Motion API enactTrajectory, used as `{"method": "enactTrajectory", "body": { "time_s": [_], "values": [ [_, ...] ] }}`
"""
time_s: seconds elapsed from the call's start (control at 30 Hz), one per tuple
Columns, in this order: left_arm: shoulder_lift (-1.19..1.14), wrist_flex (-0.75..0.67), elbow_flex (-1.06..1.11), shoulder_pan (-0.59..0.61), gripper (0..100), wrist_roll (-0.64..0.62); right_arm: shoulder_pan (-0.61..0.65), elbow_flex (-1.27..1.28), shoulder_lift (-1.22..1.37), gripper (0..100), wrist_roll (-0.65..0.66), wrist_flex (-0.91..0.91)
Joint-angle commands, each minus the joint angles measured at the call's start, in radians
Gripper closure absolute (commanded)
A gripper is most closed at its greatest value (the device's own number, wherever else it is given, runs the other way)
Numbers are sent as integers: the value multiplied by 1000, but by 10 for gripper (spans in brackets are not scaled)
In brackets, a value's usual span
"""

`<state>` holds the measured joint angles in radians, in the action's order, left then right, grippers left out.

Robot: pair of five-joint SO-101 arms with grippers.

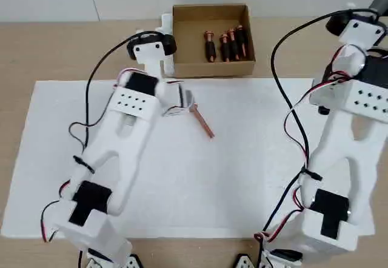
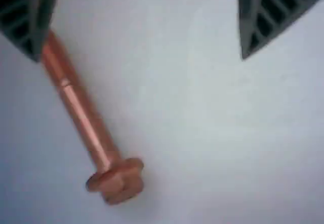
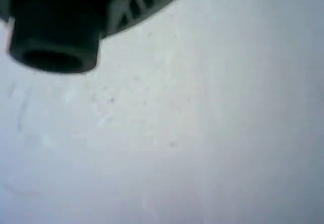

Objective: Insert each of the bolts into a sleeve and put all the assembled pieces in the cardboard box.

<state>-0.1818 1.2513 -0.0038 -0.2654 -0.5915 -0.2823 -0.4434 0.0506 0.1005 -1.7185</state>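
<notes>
1. The left gripper [image 2: 140, 57] hangs low over the white mat [image 1: 212, 189], left of centre, with its jaws released and spread wide.
2. A copper bolt [image 2: 83, 117] lies flat on the mat. Its flanged head lies by the gripper, and its plain end points away towards the near right. One jaw is well clear of it.
3. In the high view the bolt [image 1: 203, 122] lies at a slant just right of the left gripper [image 1: 185, 104].
4. The right gripper [image 3: 86, 6] is over the mat's right edge, its jaws grasping a black sleeve [image 3: 54, 46] whose open end is above the mat.
5. The cardboard box [image 1: 191, 43] sits on the desk [image 1: 60, 50] beyond the mat's far edge. Several assembled pieces [image 1: 227, 43] lie side by side in its right half.
</notes>
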Motion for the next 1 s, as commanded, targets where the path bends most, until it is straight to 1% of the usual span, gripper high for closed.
{"method": "enactTrajectory", "body": {
  "time_s": [0.0,0.1,0.27,0.5,0.67,0.97],
  "values": [
    [-29,-103,-51,-28,761,-212,-8,0,-56,995,0,-13],
    [-78,-141,-51,-40,761,-267,-8,0,-56,995,-2,-13],
    [-141,-143,-53,-44,761,-330,-8,0,-56,995,-2,-15],
    [-212,-198,-53,-44,761,-339,-7,0,-56,995,-2,-15],
    [-224,-215,-53,-86,761,-341,38,54,-56,995,-2,-15],
    [-285,-236,-53,-91,761,-402,62,63,-58,995,-2,-15]
  ]
}}
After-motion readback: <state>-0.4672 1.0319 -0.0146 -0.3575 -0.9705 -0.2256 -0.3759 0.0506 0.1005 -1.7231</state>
